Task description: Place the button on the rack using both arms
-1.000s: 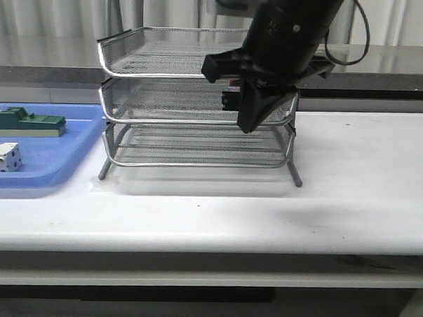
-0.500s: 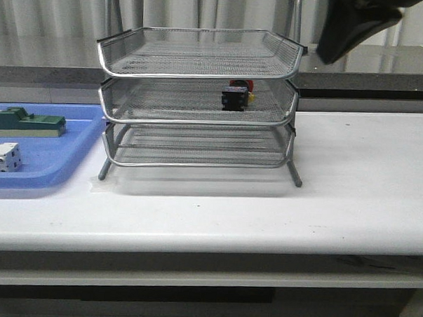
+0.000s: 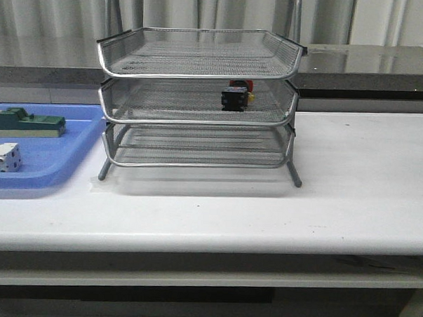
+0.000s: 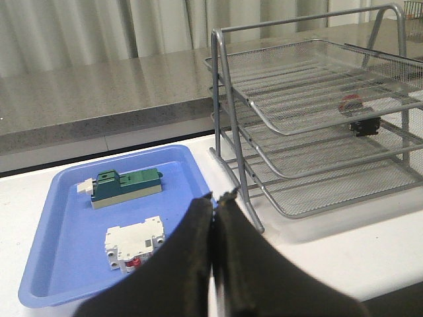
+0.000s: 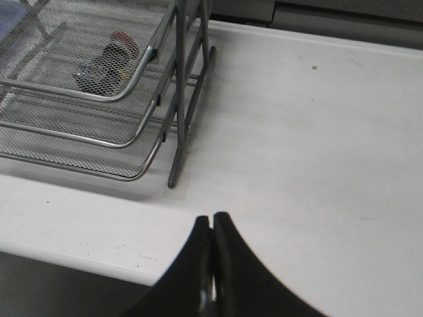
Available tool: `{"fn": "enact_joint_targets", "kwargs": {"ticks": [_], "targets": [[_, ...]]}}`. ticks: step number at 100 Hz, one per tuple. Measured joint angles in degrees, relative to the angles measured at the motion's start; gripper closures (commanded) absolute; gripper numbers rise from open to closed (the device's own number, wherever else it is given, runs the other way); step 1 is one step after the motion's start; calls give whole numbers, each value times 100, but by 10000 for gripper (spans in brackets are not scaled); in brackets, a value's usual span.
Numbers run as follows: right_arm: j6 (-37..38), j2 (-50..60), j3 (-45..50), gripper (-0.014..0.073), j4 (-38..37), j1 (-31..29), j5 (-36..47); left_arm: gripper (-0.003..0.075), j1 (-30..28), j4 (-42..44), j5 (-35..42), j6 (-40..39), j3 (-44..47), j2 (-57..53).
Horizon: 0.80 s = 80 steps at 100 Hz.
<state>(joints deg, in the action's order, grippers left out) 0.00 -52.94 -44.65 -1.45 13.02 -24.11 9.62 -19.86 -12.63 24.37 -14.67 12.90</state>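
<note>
Gone from the front view is the right arm that hung over the rack (image 3: 198,102) a moment ago. Silver wire mesh with chrome rims forms its three tiers; the button (image 3: 235,96), red-capped with a dark blocky body, sits on the middle tier. Both the left gripper (image 4: 215,201) and the right gripper (image 5: 212,221) are pressed closed, holding nothing. A smooth white table (image 3: 350,193) carries a blue plastic tray (image 3: 75,149).

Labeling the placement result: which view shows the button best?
Front view: the button sits unobstructed on the middle tier of the rack, red cap and dark body clear. Left wrist shows it small and distant; right wrist shows it blurred through mesh.
</note>
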Motion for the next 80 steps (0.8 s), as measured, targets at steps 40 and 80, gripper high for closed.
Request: {"fn": "enact_joint_targets", "kwargs": {"ticks": [40,80], "targets": [[0,2178,1665,650,-26,0,697,741,0,0,0,0,0,0],[0,2821,2012,650,-208,0,552,741,0,-3,0,0,0,0]]}}
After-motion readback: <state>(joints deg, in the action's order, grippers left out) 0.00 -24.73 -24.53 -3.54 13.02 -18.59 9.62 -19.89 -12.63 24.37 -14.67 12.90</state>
